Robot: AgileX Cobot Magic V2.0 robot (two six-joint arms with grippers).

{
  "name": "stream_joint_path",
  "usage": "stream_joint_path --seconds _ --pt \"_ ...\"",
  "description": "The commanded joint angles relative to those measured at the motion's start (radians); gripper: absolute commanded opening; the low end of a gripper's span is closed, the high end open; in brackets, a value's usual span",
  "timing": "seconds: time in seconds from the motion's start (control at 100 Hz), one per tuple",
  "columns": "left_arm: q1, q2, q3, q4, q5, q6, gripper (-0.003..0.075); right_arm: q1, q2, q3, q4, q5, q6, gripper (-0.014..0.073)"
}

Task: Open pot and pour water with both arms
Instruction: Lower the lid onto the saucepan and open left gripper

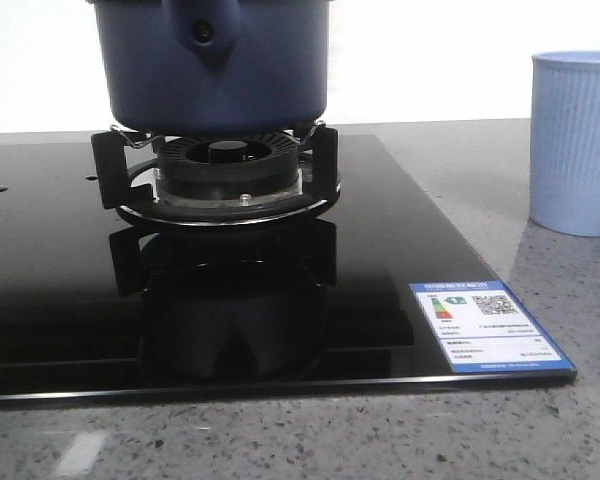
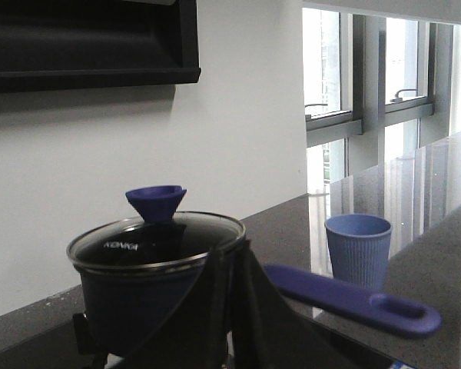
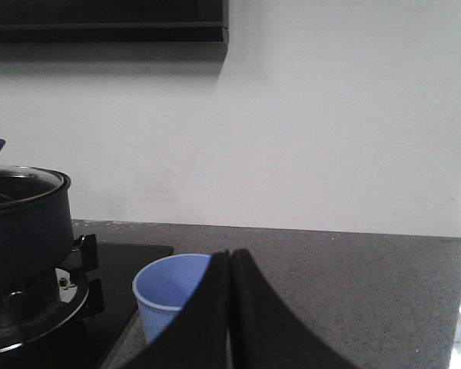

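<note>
I have the pot (image 1: 212, 70) sitting on the burner grate (image 1: 215, 175) of the black glass cooktop (image 1: 400, 250), its long handle (image 2: 353, 298) reaching out toward the counter. From the left wrist camera the pot is straight ahead of my left gripper (image 2: 232, 307), whose fingers are pressed together with nothing between them. The glass lid (image 2: 157, 240) is on the pot, with a blue cone knob (image 2: 155, 202) on top; I can't tell what is inside. My right gripper (image 3: 229, 307) is also closed and empty, with the light blue ribbed cup (image 3: 169, 296) just beyond it and the pot off to one side. The cup looks empty from here. It stands on the grey speckled counter (image 1: 570, 300) beside the cooktop.
</note>
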State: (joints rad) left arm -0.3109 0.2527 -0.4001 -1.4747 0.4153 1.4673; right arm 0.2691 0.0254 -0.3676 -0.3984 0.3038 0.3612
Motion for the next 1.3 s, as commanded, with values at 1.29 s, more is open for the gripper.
stream_joint_path --seconds 1.29 --pt "0.000 -0.161 0.235 0.956 -0.376 -0.766 -0.0019 0.001 -0.021 -0.017 0.034 -0.101 -0.010 -0.0074"
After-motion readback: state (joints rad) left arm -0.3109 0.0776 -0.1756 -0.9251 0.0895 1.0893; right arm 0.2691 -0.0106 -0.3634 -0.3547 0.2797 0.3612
